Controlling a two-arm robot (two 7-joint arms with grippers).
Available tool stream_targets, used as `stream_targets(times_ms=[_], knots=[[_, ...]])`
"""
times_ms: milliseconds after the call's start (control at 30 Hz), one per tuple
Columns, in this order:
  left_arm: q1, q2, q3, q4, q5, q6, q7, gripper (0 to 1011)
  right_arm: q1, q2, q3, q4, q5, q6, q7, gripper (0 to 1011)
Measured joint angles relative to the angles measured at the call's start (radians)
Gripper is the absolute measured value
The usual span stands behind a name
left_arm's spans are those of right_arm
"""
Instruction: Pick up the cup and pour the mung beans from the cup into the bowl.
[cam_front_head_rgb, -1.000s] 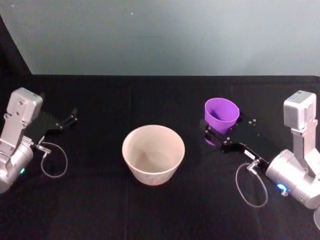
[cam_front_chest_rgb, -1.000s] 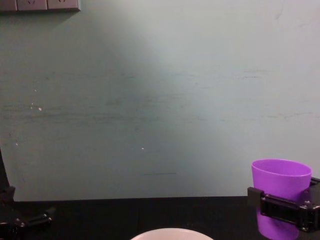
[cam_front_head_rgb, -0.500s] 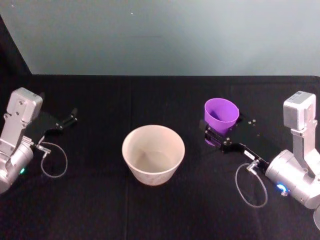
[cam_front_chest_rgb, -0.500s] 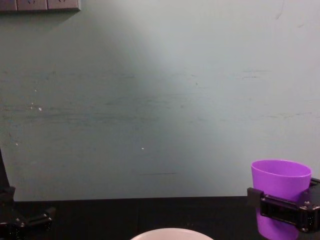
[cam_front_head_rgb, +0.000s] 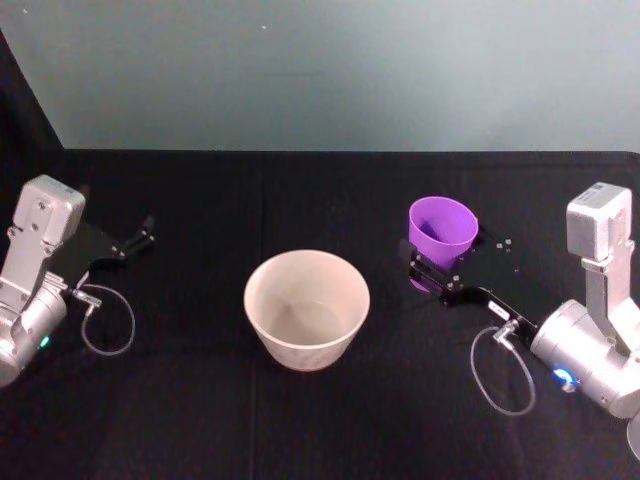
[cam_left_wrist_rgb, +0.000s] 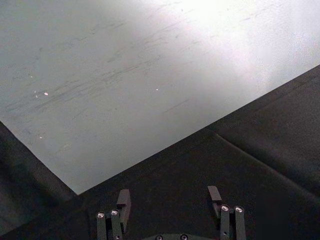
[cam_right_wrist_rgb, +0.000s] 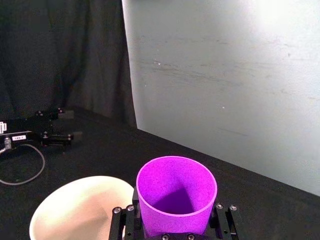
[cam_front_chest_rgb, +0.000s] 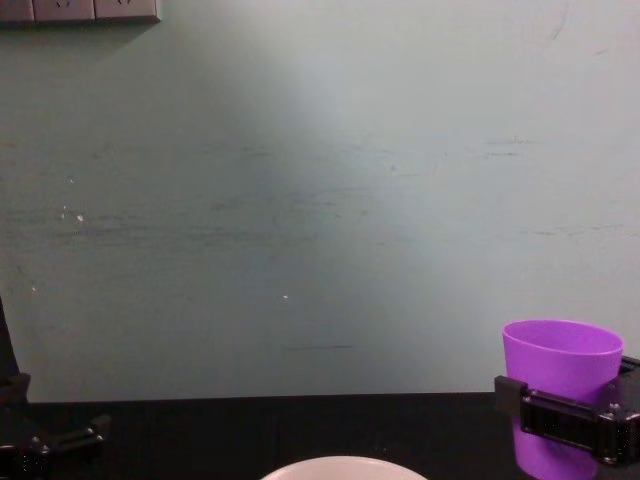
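Cup (cam_front_head_rgb: 443, 228) is sitting upright in my right pincer (cam_front_head_rgb: 455, 257), which is clamping it from both sides low on its wall, with the open mouth pointing up. In the right wrist view I'm looking down into it (cam_right_wrist_rgb: 176, 192), with my pincer (cam_right_wrist_rgb: 175, 222) hugging it from below. I'm seeing smooth purple wall and a shaded bottom, so honestly I can't make out the mung beans in there.

Bowl (cam_front_head_rgb: 307, 308) is standing on the black surface (cam_front_head_rgb: 300, 190) near the cup, off toward my left and a bit closer to me, not touching it. Its inside (cam_right_wrist_rgb: 75, 210) is looking pale and smooth, and I can't pick out any grains in it either.

Chest view is cutting off the cup's base (cam_front_chest_rgb: 562, 380) and catching just the top arc of the bowl's rim (cam_front_chest_rgb: 343, 467). The cup isn't resting on the surface but hanging well above it. A black finger is crossing the cup's lower half there, hiding part of the wall.

My left pincer (cam_front_head_rgb: 135, 240) is idling well apart on the left side of the surface, fingers (cam_left_wrist_rgb: 123, 198) spread wide with nothing between them.
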Motion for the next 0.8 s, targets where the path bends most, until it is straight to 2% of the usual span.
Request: stream_targets(times_ms=[800], knots=[[0.0,0.0,0.0,0.0,0.0,0.0,0.0,1000,0.0,0.0,0.0,0.0,0.0,0.0,0.001,728]])
